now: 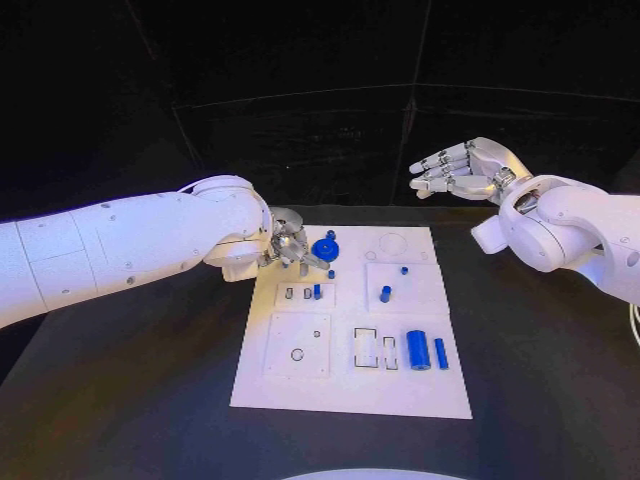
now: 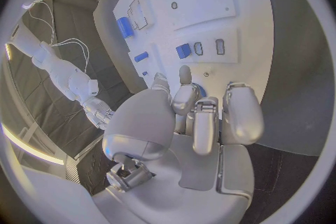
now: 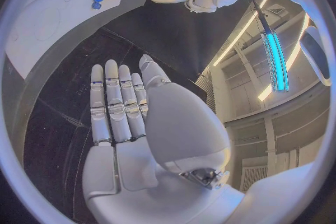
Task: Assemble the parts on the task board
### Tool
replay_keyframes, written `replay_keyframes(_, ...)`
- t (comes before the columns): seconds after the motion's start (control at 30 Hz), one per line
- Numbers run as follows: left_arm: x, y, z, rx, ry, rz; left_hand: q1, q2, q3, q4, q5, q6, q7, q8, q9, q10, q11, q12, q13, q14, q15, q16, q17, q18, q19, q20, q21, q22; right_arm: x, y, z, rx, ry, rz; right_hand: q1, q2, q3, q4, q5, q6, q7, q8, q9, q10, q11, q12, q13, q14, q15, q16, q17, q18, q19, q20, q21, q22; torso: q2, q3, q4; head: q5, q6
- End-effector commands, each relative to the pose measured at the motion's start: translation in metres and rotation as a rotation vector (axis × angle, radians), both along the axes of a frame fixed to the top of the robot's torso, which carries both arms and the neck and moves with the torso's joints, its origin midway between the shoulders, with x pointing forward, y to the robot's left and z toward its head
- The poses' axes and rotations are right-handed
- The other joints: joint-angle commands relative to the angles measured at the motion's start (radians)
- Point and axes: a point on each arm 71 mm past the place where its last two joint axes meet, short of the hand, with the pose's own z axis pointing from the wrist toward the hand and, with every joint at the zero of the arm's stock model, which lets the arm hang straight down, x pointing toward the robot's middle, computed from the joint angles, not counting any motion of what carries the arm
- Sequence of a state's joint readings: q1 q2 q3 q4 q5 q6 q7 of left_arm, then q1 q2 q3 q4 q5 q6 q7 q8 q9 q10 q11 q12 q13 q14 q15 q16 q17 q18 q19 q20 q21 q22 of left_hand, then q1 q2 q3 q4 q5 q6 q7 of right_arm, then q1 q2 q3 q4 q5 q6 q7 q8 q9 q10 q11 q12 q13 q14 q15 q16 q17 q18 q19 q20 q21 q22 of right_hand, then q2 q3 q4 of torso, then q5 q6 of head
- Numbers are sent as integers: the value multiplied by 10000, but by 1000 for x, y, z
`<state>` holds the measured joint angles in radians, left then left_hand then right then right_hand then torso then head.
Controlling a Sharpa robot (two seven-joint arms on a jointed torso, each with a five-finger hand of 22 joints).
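Task board (image 1: 352, 385), a white plate, is laid lengthwise in the middle of the black desk (image 1: 133, 400), at the centre of the head view. No brand, label or legible writing can be made out on it; only thin outlines of rectangles and small circles are seen on its panels.

A round blue part (image 1: 325, 249) is seen at the upper left of the board, just beside the left hand (image 1: 290, 249). The fingers (image 2: 204, 123) of that hand are curled together over the board's upper left corner, next to this round part; whether the part is actually pinched cannot be told, as the fingertips are hidden in the wrist view.

A large blue cylinder (image 1: 418, 350) lies in the lower right area of the board, with a thinner blue pin (image 1: 441, 352) just to its right. A short blue peg (image 1: 385, 293) is set near the middle right, and another small blue piece (image 1: 317, 291) lies in the panel at the middle left, beside two small outlined slots.

The right hand (image 1: 469, 168) is held in the air at the upper right of the frame, beyond the far edge of the board and well apart from it. Its fingers (image 3: 115, 101) are stretched out straight and pressed side by side, and nothing is held in them.
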<state>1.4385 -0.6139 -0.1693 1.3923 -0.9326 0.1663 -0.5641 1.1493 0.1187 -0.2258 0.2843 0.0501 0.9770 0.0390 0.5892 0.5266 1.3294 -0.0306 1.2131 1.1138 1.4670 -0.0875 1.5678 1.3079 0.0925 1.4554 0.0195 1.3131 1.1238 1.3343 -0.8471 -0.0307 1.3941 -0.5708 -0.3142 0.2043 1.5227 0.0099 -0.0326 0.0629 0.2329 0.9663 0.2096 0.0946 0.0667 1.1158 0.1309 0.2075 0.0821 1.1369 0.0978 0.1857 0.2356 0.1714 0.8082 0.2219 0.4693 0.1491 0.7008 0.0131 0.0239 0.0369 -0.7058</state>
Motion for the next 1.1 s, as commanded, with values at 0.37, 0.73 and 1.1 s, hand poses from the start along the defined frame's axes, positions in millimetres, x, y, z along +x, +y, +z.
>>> replay_keyframes(0.37, 3, -13, -8, 1319, 414, -236, -206, 35, -285, 44, -18, -213, -12, 167, 187, 2, -18, 42, -10, 1038, -67, 30, 2629, -130, 28, -67, 109, 109, 3, 4, 3, 847, -7, 269, -347, -235, 364, -138, 83, 110, -16, -203, -1, 165, 102, -510, -218, 455, 40, -845, -729, 133, 548, 12, -941, -612, 16, -23, -13, 25, -117)
replay_keyframes(0.73, 6, -15, -16, 1693, 622, -250, -272, 1, -400, 40, -21, -304, -2, 201, 258, -69, -10, -12, -76, 1038, -63, 30, 2629, -128, 13, -67, 107, 107, 4, 3, 3, 859, -16, 222, -464, -301, 429, -190, 100, 18, 34, -259, -7, 92, 158, -603, -216, 467, 85, -1004, -864, 129, 610, 49, -1149, -734, 15, -33, 2, 10, -197)
replay_keyframes(1.1, 6, -18, -19, 1805, 749, -345, -343, -43, -519, 45, -24, -381, 11, 222, 314, -137, 1, -66, -141, 1038, -55, 30, 2629, -128, -2, -64, 104, 107, 5, 5, 3, 856, -6, 226, -529, -331, 458, -230, 109, -49, 67, -277, -7, 33, 192, -647, -214, 455, 115, -1089, -939, 126, 632, 74, -1269, -791, 17, -31, 4, 9, -249)
